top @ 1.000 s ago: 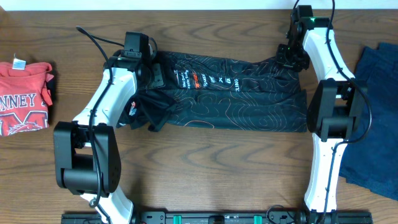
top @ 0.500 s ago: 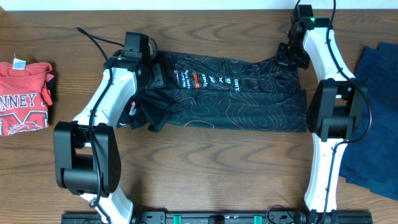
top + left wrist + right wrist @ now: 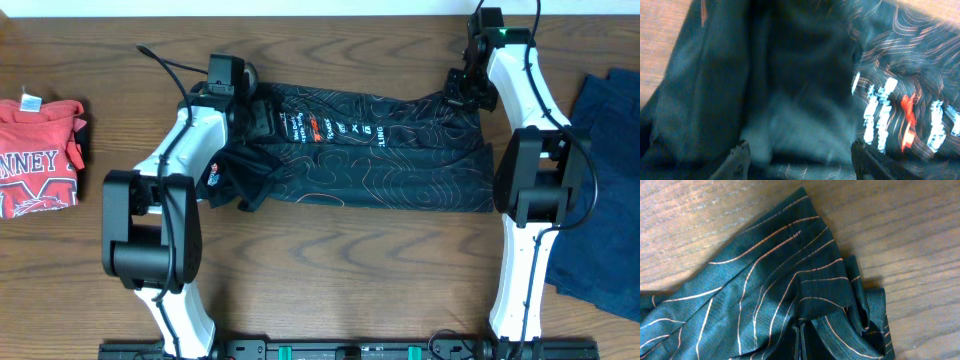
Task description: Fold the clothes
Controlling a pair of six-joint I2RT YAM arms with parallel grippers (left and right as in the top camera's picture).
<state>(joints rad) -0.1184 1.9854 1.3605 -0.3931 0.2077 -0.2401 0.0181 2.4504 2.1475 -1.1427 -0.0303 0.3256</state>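
The black jersey (image 3: 390,165) lies spread lengthwise across the middle of the wooden surface (image 3: 340,260), its thin wavy lines and a row of small logos facing up; its end on the left arm's side is rumpled and bunched, while the end on the right arm's side lies flatter. The left pincer (image 3: 258,115) sits over that rumpled end, just beside the logos; in the left wrist view its two fingers (image 3: 737,160) stand well apart, with dark folds of the jersey below them and nothing clamped between them; white and red lettering shows to one side of the gap. The right pincer (image 3: 462,95) is at the jersey's far corner on the right arm's side; in the right wrist view its jaws are pressed together on the cloth near the stitched hem, and the fabric puckers into small folds just beside them; bare wood surrounds that corner. A folded red shirt (image 3: 35,165) with white lettering rests well apart from the jersey, beyond its rumpled end, at the surface's edge. A blue garment (image 3: 605,190) lies beyond the jersey's other end, past the right arm, partly cut off by the picture's edge; neither touches the jersey.
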